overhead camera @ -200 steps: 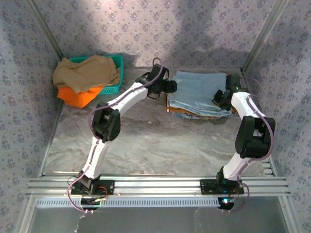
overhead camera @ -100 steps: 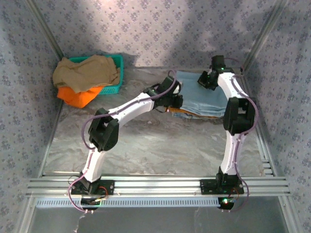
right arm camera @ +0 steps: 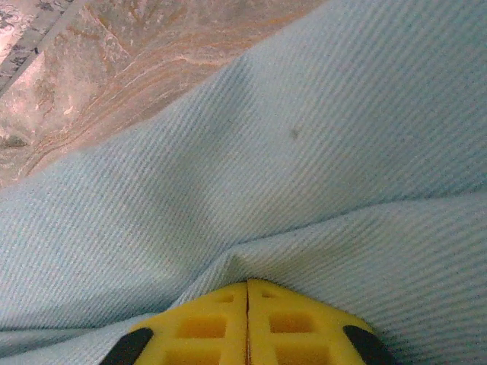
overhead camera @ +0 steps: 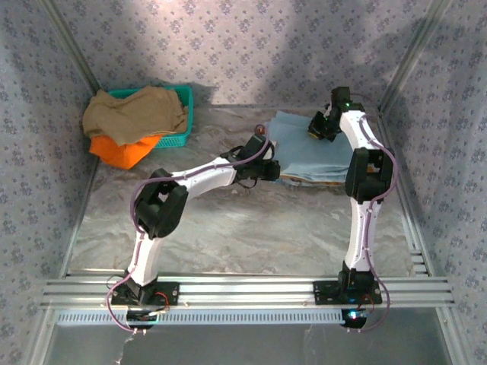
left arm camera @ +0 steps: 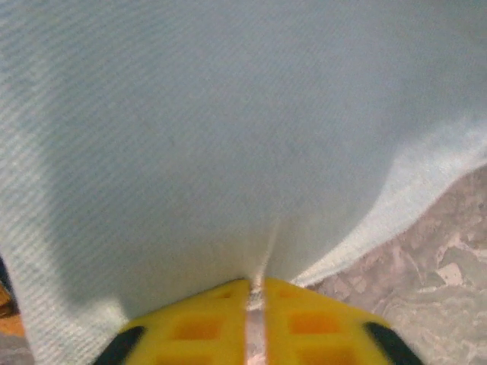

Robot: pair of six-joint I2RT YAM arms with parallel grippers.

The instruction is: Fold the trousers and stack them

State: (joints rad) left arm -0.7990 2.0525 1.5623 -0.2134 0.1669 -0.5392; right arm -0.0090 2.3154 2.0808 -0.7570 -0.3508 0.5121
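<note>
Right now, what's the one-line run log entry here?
left end effector: shut on trousers | right end effector: shut on trousers | trousers: far right of table

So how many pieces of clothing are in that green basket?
2 that I can see: a tan garment heaped on top, and a bright orange one beneath it, spilling over the near edge of the basket. More could be hidden underneath.

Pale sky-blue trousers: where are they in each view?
Top external: pale sky-blue thin-fabric trousers, folded, far right on the marbled tabletop.
Left wrist: across the upper frame, pinched by the left tool.
Right wrist: lower right, pinched by the right tool.
Shared landmark: the marbled tabletop.
</note>
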